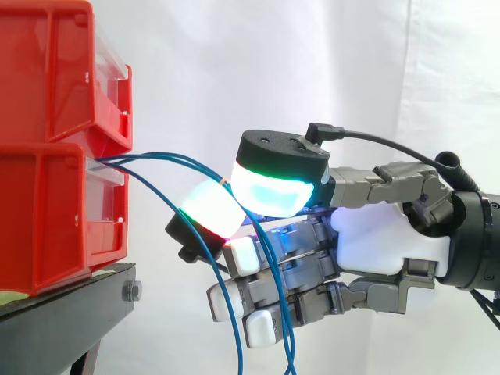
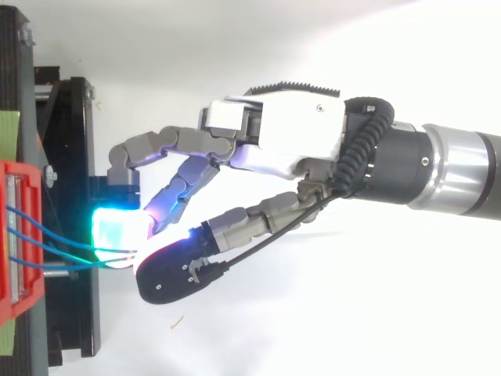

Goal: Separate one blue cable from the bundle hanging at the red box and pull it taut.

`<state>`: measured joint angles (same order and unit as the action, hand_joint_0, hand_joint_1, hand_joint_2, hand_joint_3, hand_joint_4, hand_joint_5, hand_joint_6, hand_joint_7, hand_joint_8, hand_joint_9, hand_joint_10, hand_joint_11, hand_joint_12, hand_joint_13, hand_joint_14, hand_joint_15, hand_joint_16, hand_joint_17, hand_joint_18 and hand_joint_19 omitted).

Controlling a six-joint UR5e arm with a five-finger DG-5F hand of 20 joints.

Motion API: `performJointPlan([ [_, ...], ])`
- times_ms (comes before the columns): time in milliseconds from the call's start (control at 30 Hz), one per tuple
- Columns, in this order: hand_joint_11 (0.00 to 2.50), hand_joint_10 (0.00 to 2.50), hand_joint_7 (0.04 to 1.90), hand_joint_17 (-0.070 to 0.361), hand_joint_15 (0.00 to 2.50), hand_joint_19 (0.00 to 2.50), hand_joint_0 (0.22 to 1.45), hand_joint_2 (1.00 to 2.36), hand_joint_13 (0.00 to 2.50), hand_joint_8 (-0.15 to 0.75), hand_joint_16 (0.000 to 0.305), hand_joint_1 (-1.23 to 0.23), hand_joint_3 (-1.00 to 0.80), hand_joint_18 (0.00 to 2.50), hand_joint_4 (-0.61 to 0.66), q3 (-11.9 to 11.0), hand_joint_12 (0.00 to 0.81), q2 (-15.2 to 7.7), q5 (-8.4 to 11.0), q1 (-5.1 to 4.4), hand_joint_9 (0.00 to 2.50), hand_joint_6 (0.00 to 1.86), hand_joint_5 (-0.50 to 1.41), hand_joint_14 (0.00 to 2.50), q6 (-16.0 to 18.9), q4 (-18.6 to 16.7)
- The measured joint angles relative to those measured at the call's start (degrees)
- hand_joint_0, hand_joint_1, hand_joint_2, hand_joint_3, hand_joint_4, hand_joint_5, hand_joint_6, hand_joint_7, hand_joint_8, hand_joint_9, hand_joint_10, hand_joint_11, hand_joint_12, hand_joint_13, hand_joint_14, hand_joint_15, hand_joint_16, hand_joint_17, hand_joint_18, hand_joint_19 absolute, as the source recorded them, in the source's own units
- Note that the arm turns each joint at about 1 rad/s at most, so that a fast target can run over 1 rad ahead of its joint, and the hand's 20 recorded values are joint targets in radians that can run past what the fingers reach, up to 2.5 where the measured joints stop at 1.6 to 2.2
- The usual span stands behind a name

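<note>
Side view, starting at the left: a black metal stand (image 1: 70, 301) carries two stacked red plastic bins, the upper red bin (image 1: 51, 70) sitting on the lower red bin (image 1: 51, 219), before a plain white curtain (image 1: 312, 62). Thin blue cables (image 2: 47, 239) come out at the lower bin's front, just under the upper one, and arc to the right. The grey-and-white robot hand (image 1: 383, 242) reaches in from the right, level with the bins. Its fingers (image 1: 209, 207) grasp one blue cable (image 1: 176, 156), which is pinched between a red-green glowing pad and the thumb's cyan pad, apart from the bins. Blue lengths hang down across the lower, loosely bent fingers.
</note>
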<state>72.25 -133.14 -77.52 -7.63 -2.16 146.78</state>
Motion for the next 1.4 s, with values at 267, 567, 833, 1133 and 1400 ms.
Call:
performJointPlan([
  [267, 0.61, 0.01, 1.14, 0.142, 0.42, 0.3, 0.63, 1.09, 0.93, 0.401, 0.063, -0.59, -0.04, 0.97, 0.35, 0.0, 0.468, 0.0, 0.0, -0.01, 0.89, 0.72, -0.14, 0.01, 0.1, 0.0],
  [567, 0.54, 0.01, 1.31, 0.131, 0.41, 0.32, 0.67, 1.01, 0.91, 0.366, 0.058, -0.51, -0.06, 0.91, 0.33, 0.0, 0.443, 0.0, 0.01, -0.01, 0.89, 0.6, -0.09, 0.01, 0.2, 0.0],
  [833, 0.55, 0.01, 1.43, 0.127, 0.41, 0.33, 0.67, 1.01, 0.91, 0.356, 0.057, -0.51, -0.08, 0.9, 0.34, 0.0, 0.435, 0.0, 0.03, -0.01, 0.9, 0.52, -0.08, 0.01, 0.1, 0.0],
  [1133, 0.59, 0.01, 1.33, 0.115, 0.44, 0.35, 0.6, 1.02, 0.88, 0.342, 0.051, -0.52, -0.27, 0.86, 0.24, 0.0, 0.409, 0.0, 0.0, 0.0, 0.87, 0.62, -0.11, 0.01, 0.1, 0.0],
  [1400, 0.59, 0.01, 1.19, 0.12, 0.43, 0.33, 0.52, 1.0, 0.92, 0.366, 0.053, -0.53, -0.5, 0.9, 0.27, 0.0, 0.424, 0.0, 0.0, -0.01, 0.89, 0.73, -0.13, 0.01, 0.1, -0.1],
])
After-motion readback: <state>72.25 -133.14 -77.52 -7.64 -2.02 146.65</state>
